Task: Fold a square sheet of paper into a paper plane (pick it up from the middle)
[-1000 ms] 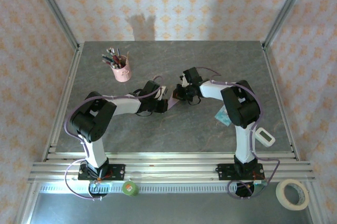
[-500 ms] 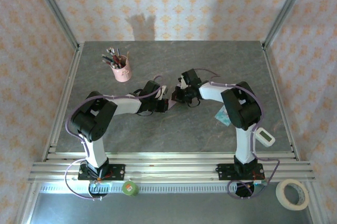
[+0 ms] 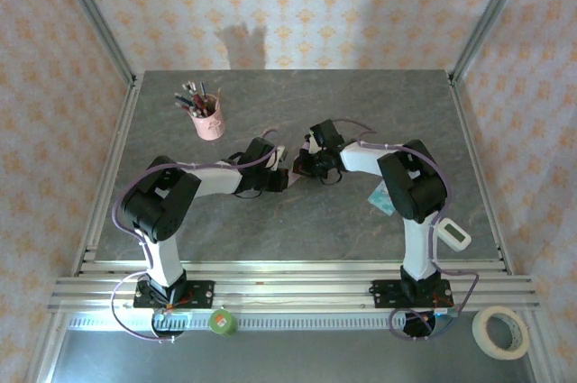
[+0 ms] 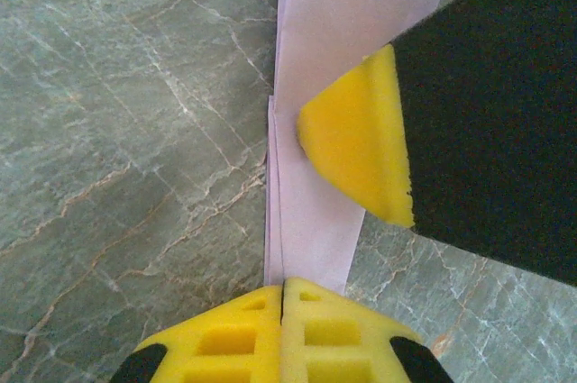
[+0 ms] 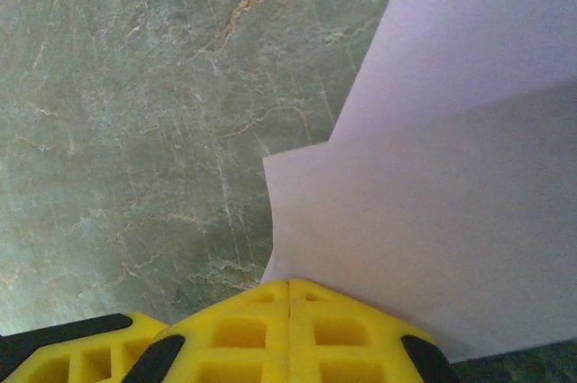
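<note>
Lilac paper, thin and already creased into layers, is the item under inspection: the sheet of paper (image 3: pixel 293 171) lies over the middle of the table (image 3: pixel 297 239), caught between my two claws. The left gripper (image 4: pixel 282 297) has its yellow pads pressed on the near end of the sheet, with a slight gap between them. The right gripper (image 5: pixel 288 297) is clamped shut, the paper edge issuing from between its pads. Both arms are therefore on the work, and neither is the nearer. From the left claw the folded strip runs straight away along its long axis. Across the table that axis runs left to right, from one claw towards the other. One pad (image 4: pixel 356 144) of the right claw touches the strip's right face partway along. I judge that the coming move, a crease or a re-grip, turns on this opposed hold along one line: pulling apart would load the paper and could tear it. From overhead the wrists cover most of the sheet, though the pink pen cup (image 3: pixel 209 122) and the teal packet (image 3: pixel 382 198) are seen standing well apart from it. The left wrist camera alone gives the stacked layer edges. The right wrist camera alone gives a broad panel with a fold line and a curled free corner. Whether the sheet is clear of the surface I cannot tell
</note>
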`<state>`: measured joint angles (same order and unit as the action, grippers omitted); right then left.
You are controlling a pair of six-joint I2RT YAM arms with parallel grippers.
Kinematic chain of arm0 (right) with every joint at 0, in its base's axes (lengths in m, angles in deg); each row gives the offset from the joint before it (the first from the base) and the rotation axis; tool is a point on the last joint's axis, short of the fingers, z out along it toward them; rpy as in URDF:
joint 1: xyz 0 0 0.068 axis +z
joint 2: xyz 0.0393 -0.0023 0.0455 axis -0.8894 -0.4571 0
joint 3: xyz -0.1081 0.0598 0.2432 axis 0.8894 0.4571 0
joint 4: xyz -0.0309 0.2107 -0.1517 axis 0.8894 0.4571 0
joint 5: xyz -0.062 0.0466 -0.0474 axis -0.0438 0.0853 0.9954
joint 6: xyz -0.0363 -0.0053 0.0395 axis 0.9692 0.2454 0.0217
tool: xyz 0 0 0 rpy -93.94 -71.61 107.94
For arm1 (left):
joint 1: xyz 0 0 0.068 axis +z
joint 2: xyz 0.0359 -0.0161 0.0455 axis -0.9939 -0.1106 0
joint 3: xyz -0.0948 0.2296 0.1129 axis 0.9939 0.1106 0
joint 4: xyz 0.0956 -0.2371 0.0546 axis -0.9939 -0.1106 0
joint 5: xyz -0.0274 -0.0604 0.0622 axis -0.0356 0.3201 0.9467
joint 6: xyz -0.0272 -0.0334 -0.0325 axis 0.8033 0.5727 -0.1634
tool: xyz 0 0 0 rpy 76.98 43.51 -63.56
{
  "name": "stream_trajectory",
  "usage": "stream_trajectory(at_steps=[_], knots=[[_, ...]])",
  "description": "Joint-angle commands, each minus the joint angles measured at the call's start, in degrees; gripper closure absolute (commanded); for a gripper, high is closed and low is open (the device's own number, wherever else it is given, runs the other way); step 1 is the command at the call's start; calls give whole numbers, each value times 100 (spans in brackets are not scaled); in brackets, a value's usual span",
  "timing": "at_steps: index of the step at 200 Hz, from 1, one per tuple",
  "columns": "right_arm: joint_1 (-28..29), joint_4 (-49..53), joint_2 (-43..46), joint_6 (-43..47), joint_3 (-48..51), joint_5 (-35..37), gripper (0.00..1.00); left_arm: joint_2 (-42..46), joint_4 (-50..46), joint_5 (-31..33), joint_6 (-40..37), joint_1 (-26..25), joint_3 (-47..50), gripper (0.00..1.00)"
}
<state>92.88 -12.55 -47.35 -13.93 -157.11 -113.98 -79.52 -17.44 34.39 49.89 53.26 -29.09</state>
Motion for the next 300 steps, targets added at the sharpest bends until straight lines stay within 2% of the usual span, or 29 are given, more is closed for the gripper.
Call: stream_trajectory(at_steps=[1, 27, 59, 96, 137, 270, 300], knots=[[33, 182, -178, -254, 135, 496, 100, 138, -410, 166, 131, -28, 145, 95], [32, 236, -236, -324, 182, 585, 100, 489, -421, 187, 214, -28, 104, 84], [32, 284, -280, -328, 172, 616, 100, 522, -383, 6, 250, -24, 85, 71], [32, 318, -347, -322, 152, 621, 100, 374, -422, -121, 188, -28, 49, 63], [33, 375, -408, -301, 106, 641, 100, 197, -612, -81, 82, -29, -14, 63], [37, 502, -504, -292, 47, 781, 100, -98, -942, 30, -197, -33, 66, 80], [26, 505, -495, -289, 43, 803, 100, -125, -912, 34, -201, -28, 98, 81]])
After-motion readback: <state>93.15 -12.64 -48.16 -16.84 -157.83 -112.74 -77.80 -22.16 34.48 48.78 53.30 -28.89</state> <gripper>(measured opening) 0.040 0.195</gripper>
